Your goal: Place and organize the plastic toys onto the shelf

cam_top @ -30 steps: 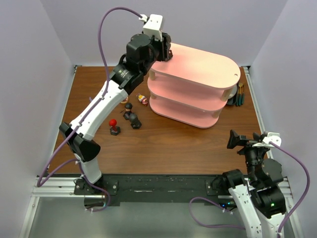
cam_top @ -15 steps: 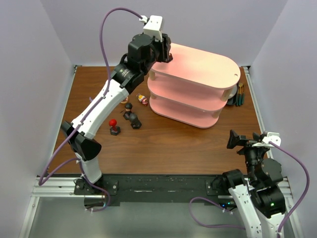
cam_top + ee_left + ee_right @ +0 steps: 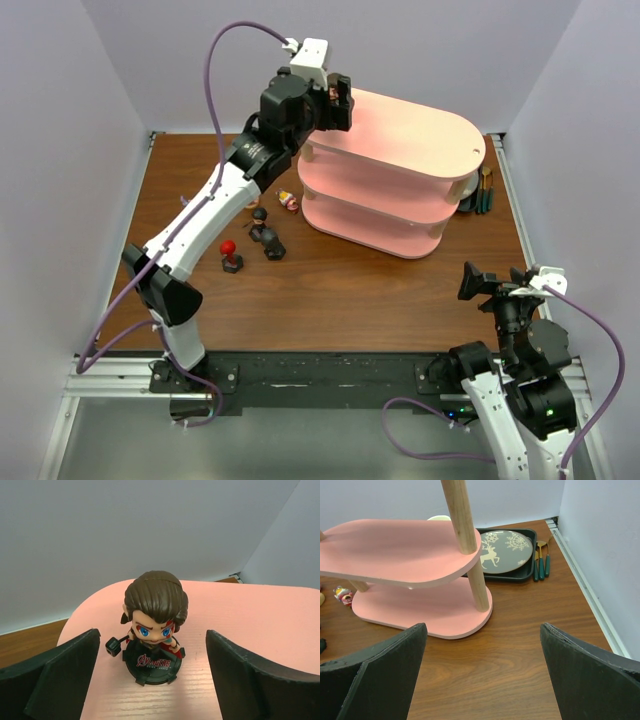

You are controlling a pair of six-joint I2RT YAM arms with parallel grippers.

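Top external, nearest: right gripper [image 3: 478, 284] wide open, empty. Beyond, on the table [image 3: 350, 290], unplaced toys: red-headed figurine [image 3: 231, 257], dark figurines [image 3: 266, 238], tiny ones [image 3: 288, 200] too small to identify. Farthest: left gripper [image 3: 338, 103] spread wide, gripping nothing, flanking brown-haired figurine [image 3: 155, 625] upright on shelf [image 3: 410, 140] top board. Probably one placed; lower tiers partly hidden.

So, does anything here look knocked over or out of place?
Nothing damaged. The brown-haired figurine stands upright on top of the shelf, inside the open left claw. A few toys sit loose on the table; too small to tell if any tipped.
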